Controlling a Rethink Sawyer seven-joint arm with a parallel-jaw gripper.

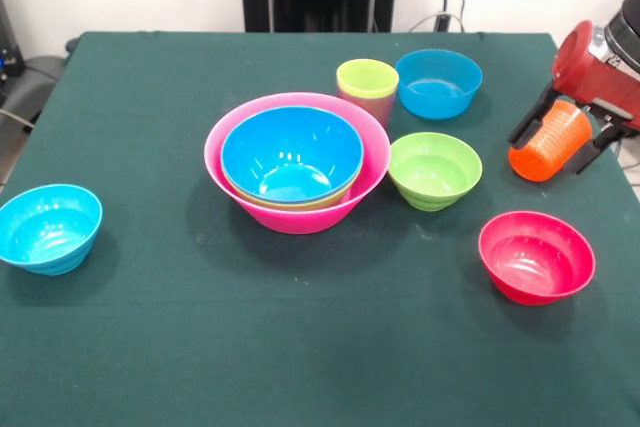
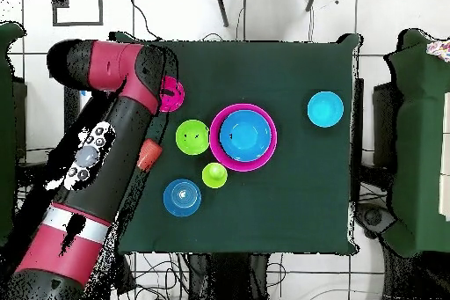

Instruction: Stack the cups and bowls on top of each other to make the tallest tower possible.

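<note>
The tower is a huge pink bowl [image 1: 225, 172] [image 2: 268, 142] at mid-table, with a large blue bowl [image 1: 291, 155] [image 2: 243, 134] nested in it and a yellow rim just showing between them. Behind it stands a lime green cup [image 1: 367, 78] [image 2: 214, 174], with a translucent purplish cup wall [image 1: 374, 108] showing under its rim. My gripper [image 1: 548, 152] [image 2: 147, 153] is shut on the orange cup [image 1: 545, 142] [image 2: 150, 150], which hangs tilted by the table's right edge in the front view.
Loose bowls lie around the pile. A small green one [image 1: 434, 169] [image 2: 192, 136] is beside it. A light-blue one [image 1: 438, 82] [image 2: 182, 197] sits by the cups and another [image 1: 48, 227] [image 2: 325, 108] is far off. A red one [image 1: 536, 255] [image 2: 173, 94] lies partly under my arm.
</note>
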